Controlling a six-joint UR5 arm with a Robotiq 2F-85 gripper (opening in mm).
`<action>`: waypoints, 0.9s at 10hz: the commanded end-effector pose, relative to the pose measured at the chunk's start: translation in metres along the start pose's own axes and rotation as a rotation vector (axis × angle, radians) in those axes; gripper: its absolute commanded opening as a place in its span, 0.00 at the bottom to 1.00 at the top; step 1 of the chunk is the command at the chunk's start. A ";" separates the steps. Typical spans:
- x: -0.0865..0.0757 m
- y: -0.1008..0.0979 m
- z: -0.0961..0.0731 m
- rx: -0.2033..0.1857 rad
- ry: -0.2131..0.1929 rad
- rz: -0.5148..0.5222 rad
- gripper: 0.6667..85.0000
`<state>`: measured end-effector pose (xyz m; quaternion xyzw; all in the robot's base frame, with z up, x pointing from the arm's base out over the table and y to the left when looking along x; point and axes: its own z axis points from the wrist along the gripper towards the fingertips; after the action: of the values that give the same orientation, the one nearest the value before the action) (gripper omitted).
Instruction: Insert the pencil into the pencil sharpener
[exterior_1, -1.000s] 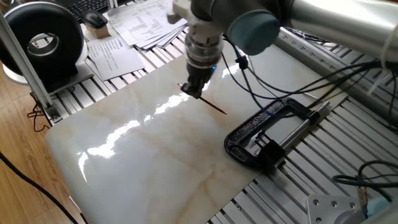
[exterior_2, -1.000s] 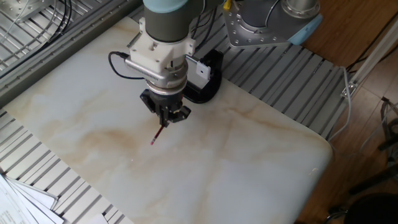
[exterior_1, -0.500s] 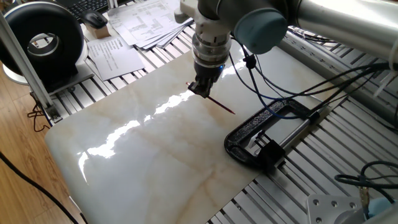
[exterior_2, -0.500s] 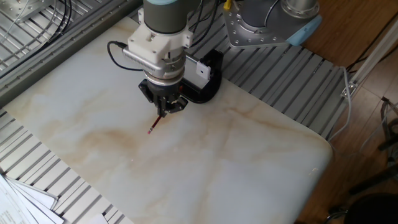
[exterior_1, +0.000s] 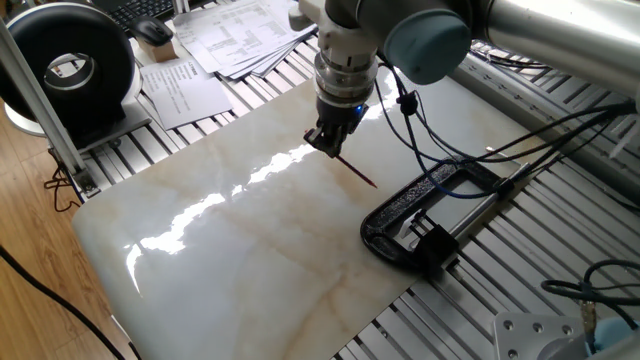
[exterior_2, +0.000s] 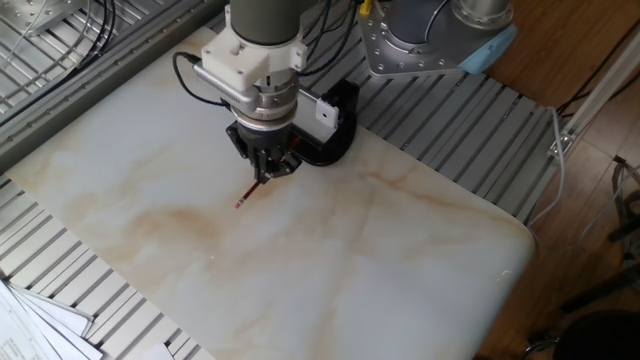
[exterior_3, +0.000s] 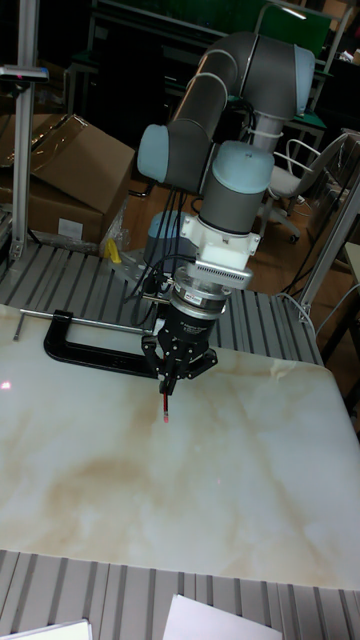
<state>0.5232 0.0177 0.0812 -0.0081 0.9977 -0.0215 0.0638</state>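
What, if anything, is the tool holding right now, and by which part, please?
The tool holds the red pencil near its middle; both ends stick out free.

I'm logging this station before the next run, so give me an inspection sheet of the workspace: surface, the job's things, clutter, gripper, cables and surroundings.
Surface: marble slab on a slatted metal table; glare streaks, nothing spilled seen.
Job's things: red pencil held tilted above the slab; pencil sharpener is a small white block inside the C-clamp at the slab's edge.
Clutter: nothing seen on the slab besides the clamp.
Gripper: gripper shut on the pencil near its middle.
Cables: black cables hang from the wrist above the clamp.
Surroundings: papers, black round device, cardboard boxes.
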 end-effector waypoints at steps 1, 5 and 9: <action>-0.006 0.000 -0.002 -0.011 -0.022 0.028 0.01; 0.004 0.002 0.001 -0.023 -0.020 0.018 0.01; 0.014 0.003 -0.001 -0.032 0.009 0.017 0.01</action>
<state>0.5137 0.0158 0.0790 -0.0045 0.9979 -0.0192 0.0618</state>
